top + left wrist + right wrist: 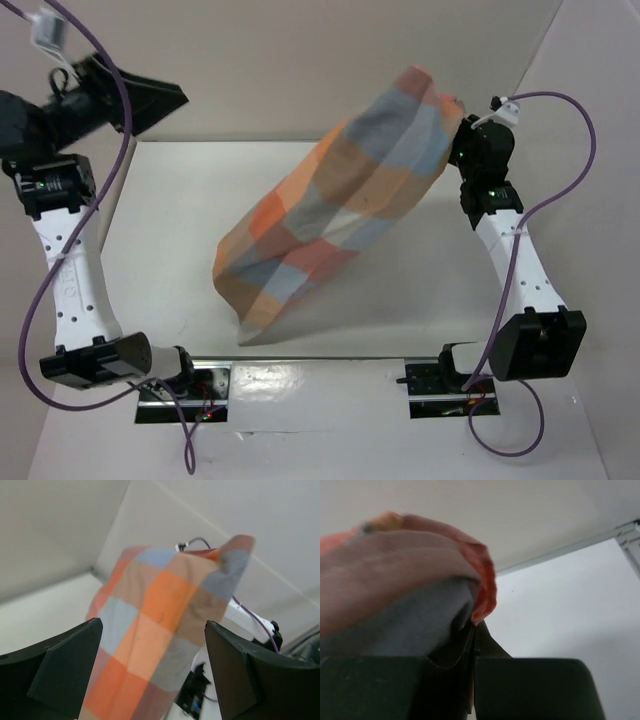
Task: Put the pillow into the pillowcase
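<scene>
White table beneath plump checked pillowcase

Pillowcase in orange, light blue, grey, tan checks

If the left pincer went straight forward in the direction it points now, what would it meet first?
Probably the checked pillowcase: in the wrist view it hangs straight ahead of the open left pincer, framed by its fingers. The top view shows a gap before it; depth is uncertain.
</scene>
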Robot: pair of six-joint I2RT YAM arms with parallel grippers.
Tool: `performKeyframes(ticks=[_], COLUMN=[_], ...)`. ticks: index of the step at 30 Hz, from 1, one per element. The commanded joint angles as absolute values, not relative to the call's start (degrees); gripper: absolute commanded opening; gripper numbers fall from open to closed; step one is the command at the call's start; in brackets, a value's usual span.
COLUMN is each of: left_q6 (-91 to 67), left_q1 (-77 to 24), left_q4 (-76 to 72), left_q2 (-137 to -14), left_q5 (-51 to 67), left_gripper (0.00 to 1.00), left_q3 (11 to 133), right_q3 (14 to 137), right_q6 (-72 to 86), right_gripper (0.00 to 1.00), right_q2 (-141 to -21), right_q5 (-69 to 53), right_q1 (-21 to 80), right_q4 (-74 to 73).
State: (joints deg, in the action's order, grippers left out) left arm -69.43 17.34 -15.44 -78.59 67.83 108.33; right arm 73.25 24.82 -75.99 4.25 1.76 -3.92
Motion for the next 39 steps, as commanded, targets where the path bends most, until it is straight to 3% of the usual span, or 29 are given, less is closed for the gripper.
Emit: performKeyframes(ticks=[1, 6, 13, 24, 25, 29, 30, 35, 39], left_q6=[-57.2, -47.0, -26.6, -28.6, -29.3, -30.3, -30.3, -31.5, -32.1], left_q1=[14.0, 7.2, -2.4, -2.9, -2.9, -2.9, -2.9, -2.4, -1.0], left_q4=[-4.2, 5.7, 30.7, 53.3, 54.1, 55.4, 56.1, 51.2, 42.9], left_q2=[-75.4, -73.7, -74.2, -61.8, -60.7, -58.2, -58.8, -60.8, -66.6], left_q5=[68.9, 66.6, 47.2, 5.1, 3.6, 3.1, 4.1, 13.9, 25.3], left_gripper=[0.97, 0.97, 1.0, 1.0, 1.0, 1.0, 1.0, 1.0, 1.0], left_q3=[95.0, 79.8, 68.0, 70.8, 69.6, 64.8, 63.8, 55.7, 50.3], right_q3=[67.8, 63.2, 68.6, 99.9, 100.5, 101.8, 99.7, 92.9, 84.9], right_q6=[25.5, 29.6, 35.7, 35.7, 34.9, 31.5, 30.7, 26.2, 23.3], right_gripper=[0.0, 0.01, 0.0, 0.0, 0.07, 0.69, 0.76, 1.0, 1.0], right_q2=[-74.1, -80.6, -95.4, -119.0, -120.4, -119.3, -118.0, -105.8, -94.9], right_q5=[0.3, -5.4, -11.0, -13.4, -12.8, -10.9, -10.0, -5.7, -1.9], right_q1=[2.2, 2.2, 1.1, 0.5, 0.5, 0.5, 0.5, 1.1, 1.1], right_q4=[-3.2, -6.8, -7.7, -14.4, -15.2, -18.3, -18.3, -19.2, -20.3])
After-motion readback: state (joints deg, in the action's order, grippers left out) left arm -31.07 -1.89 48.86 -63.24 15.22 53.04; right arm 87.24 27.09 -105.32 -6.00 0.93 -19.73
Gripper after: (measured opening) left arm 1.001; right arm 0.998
